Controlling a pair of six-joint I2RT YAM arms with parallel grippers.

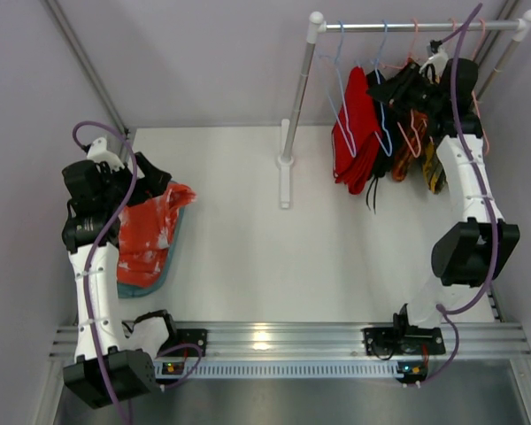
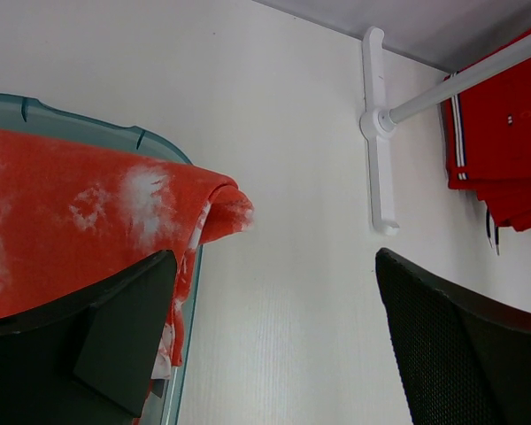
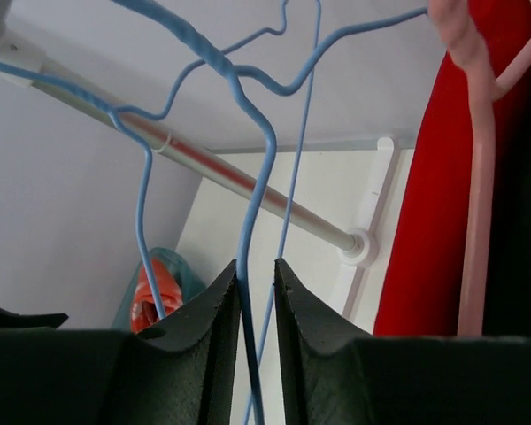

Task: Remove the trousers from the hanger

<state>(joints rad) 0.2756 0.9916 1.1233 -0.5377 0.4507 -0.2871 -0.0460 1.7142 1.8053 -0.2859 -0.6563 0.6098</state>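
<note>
the red trousers (image 1: 356, 133) hang folded from the rail (image 1: 407, 27) at 1 o'clock of the table (image 1: 248, 248), their long axis going down from the rail, toward 6 o'clock in the top view. the blotched trousers (image 1: 150, 230) lie at 9 o'clock in a teal bin (image 2: 88, 122), long axis about 1 to 7 o'clock, one folded end over the rim. the table is white and the walls are pale grey-lilac. other garments (image 1: 405, 159) hang further right. the right gripper (image 3: 257, 274) is almost closed and is behind the wire of a blue hanger (image 3: 264, 177), pinching nothing. the left gripper (image 2: 274, 257) is wide apart beside the bin, holding nothing.
</note>
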